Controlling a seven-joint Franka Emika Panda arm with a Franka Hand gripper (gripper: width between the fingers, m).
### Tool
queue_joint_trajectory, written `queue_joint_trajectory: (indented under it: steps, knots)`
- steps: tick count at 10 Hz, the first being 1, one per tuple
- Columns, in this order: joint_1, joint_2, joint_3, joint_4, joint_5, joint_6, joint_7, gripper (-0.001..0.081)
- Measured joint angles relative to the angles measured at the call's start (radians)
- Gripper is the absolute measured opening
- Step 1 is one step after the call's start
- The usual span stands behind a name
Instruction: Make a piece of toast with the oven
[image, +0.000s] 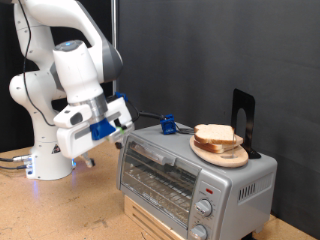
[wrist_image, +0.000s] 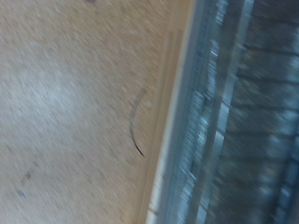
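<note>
In the exterior view the white arm stands at the left of the frame, bent over so that its gripper (image: 122, 122), with blue fittings, hangs just off the upper left corner of the oven (image: 190, 172). The hand is close to the top edge of the door, a position that would suit reaching for the door, though no contact can be made out. The jaws are fully open: they hang below the hand, clear of the oven's edge, and nothing shows between them.

The oven sits at the lower right of the frame on a wooden block on the desk (image: 60, 210), its glass door shut and the wire rack visible behind it, with round knobs down its right front. The piece of toast (image: 214, 134) is not inside yet: pale slices lie stacked on a round wooden plate (image: 222, 156) on the oven's roof, at the right of centre, kept handy and out of the door's swing. A small blue object (image: 169, 125) lies on the roof too, and a black stand (image: 244, 120) rises behind the plate.

The wrist view is blurred: a pale speckled surface beside a metallic edge, probably the oven. The jaws do not show there.
</note>
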Motion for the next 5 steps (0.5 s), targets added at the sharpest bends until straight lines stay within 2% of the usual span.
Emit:
queue_joint_trajectory:
  steps: [2,5]
  knots:
    - [0.007,-0.037,0.009,0.029,0.012,-0.038,0.017,0.0809]
    - [0.007,0.017,0.06,0.066,-0.037,-0.027,0.129,0.0809]
